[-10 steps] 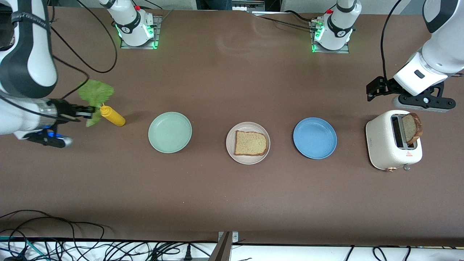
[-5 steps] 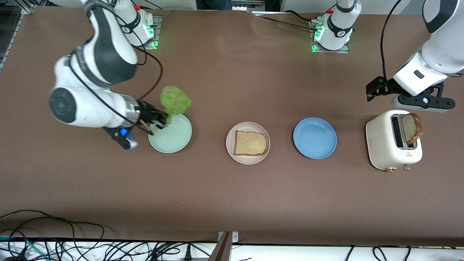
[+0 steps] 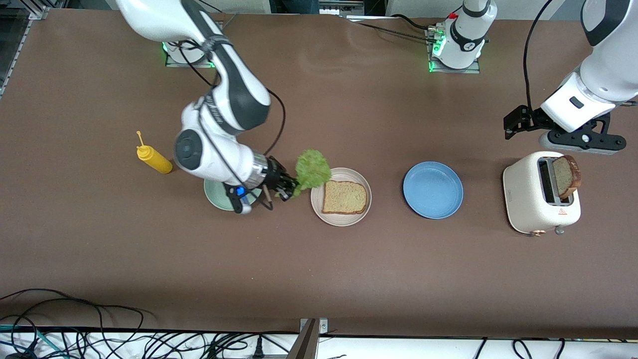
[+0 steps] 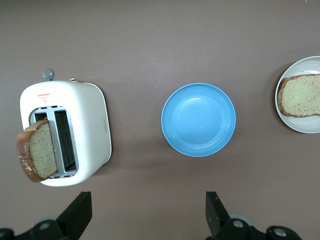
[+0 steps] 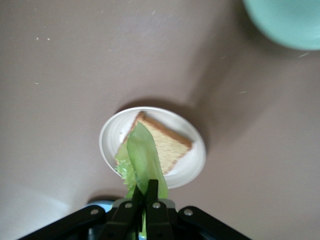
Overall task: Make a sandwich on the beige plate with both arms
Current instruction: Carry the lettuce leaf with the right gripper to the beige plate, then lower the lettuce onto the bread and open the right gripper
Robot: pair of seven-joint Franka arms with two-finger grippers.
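Right claw point(image 3: 286, 189) grips lettuce point(image 3: 312, 169) (over beige plate point(image 3: 319, 209) rim).

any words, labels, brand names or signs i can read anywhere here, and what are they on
No text here can actually be read.
White two-slot toaster: a small red warning triangle with red lettering under it, too small to read.
White toaster's side wall: a faint small mark, unreadable.
Yellow squeeze bottle, round beige plate, round blue plate, mint-green plate: no markings visible.
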